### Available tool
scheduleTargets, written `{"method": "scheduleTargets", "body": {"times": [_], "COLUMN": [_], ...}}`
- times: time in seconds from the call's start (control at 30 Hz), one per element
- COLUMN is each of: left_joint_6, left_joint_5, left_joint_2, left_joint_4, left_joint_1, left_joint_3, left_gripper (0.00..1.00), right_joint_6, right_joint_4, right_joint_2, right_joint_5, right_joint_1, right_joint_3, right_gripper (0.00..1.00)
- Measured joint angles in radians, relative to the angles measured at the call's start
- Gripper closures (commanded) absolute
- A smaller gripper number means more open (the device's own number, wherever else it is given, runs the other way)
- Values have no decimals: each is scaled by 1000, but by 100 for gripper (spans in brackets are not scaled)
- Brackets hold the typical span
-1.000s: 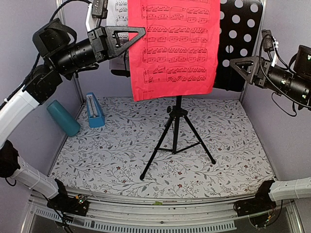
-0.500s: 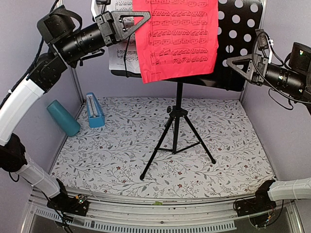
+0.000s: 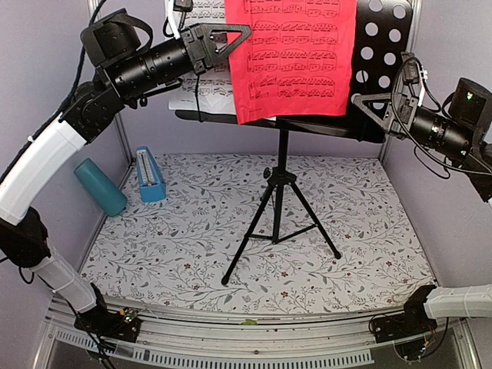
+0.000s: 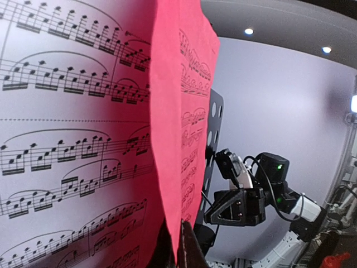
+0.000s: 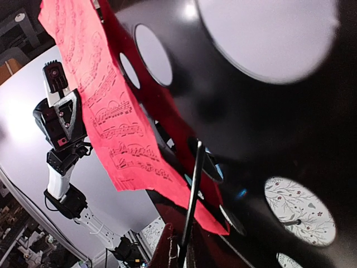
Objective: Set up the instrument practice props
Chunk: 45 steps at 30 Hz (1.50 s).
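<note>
The black music stand [image 3: 280,192] stands on its tripod mid-table, its perforated desk [image 3: 383,46] at the top. A red sheet of music [image 3: 296,54] hangs in front of the desk, and my left gripper [image 3: 244,31] is shut on its left edge. In the left wrist view that red sheet [image 4: 167,111] runs between the left gripper [image 4: 177,248]. A white sheet of music [image 3: 201,81] lies on the desk's left part. My right gripper [image 3: 357,99] is shut on the thin black page-holder rod in front of the desk's right part [image 5: 192,190]. The blue metronome [image 3: 150,175] stands at the left wall.
A teal cylinder cup [image 3: 100,187] leans at the left wall beside the metronome. Purple walls close in the table left, right and behind. The tripod legs [image 3: 244,250] spread over the floral mat [image 3: 369,231].
My left gripper has lifted the red sheet up and to the right, higher on the desk. My right gripper has moved slightly left and shut on the thin page-holder rod.
</note>
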<state>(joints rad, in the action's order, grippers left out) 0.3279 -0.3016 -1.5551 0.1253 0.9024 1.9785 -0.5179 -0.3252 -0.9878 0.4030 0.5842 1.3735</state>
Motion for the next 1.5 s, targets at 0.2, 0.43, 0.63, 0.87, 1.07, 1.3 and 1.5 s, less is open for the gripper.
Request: {"method": "scheduleTargets", "body": {"times": [0.2, 0.43, 0.63, 0.87, 1.07, 1.3, 1.5], "left_joint_6": [-84, -153, -186, -205, -209, -209, -208], "left_joint_5": [155, 290, 390, 487, 529, 560, 578], "left_joint_2": [-3, -21, -42, -51, -51, -55, -67], "left_joint_4": [0, -1, 0, 0, -1, -1, 0], "left_joint_1": [69, 118, 141, 159, 166, 171, 174], "left_joint_3": [2, 19, 25, 28, 30, 40, 52], "left_gripper": [100, 100, 100, 100, 100, 100, 100], "right_joint_6": [72, 159, 235, 336, 423, 482, 496], "right_joint_4": [18, -2, -31, -52, -74, -105, -97], "right_joint_2": [24, 13, -13, -6, 20, 31, 58], "right_joint_5": [20, 20, 16, -13, -5, 38, 41], "right_joint_1": [-4, -5, -5, -8, -7, -8, -8], "right_joint_3": [-32, -23, -1, 2, -27, -84, -104], "right_gripper": [100, 100, 100, 92, 79, 80, 58]}}
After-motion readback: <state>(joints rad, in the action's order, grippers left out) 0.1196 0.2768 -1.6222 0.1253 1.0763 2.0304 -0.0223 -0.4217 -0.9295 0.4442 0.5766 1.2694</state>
